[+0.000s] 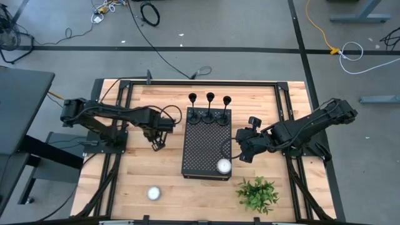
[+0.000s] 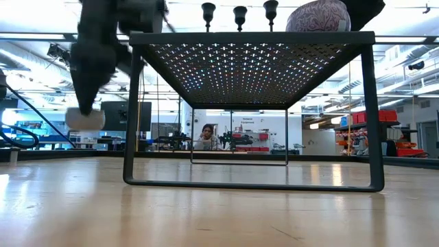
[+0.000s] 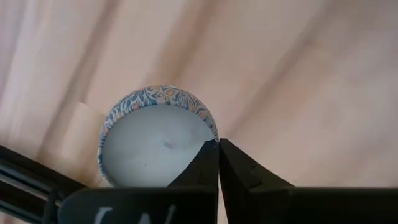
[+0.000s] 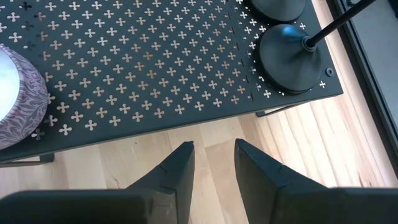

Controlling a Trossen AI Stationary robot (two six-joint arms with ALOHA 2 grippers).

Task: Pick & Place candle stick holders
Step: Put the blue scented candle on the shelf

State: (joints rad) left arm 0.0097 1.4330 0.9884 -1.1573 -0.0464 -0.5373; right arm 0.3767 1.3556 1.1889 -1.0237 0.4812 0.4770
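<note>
Three black candle stick holders point(image 1: 210, 107) stand on their round bases at the far end of the black perforated box point(image 1: 203, 150); two bases show in the right wrist view. Left of the box, my left gripper point(image 1: 156, 145) points down, shut on a small candle with a blue patterned wall point(image 3: 149, 143). Gripper and candle hang above the table in the low view point(image 2: 85, 120). My right gripper point(image 4: 214, 146) stands open over the table by the box's right side, with nothing between its fingers. My left gripper holds the patterned candle by its rim point(image 3: 210, 127), one finger point(image 3: 196, 168) over the candle's white top and the other outside its wall. The fingers come from above, pointing down. The candle hangs at the fingertips, lifted clear of the table.
A purple-patterned candle point(image 1: 224, 165) sits on the box's near right corner. A white candle point(image 1: 154, 194) lies on the table near the front edge, and a small green plant point(image 1: 257, 194) stands at the front right. A person point(image 2: 204, 136) sits in the room beyond.
</note>
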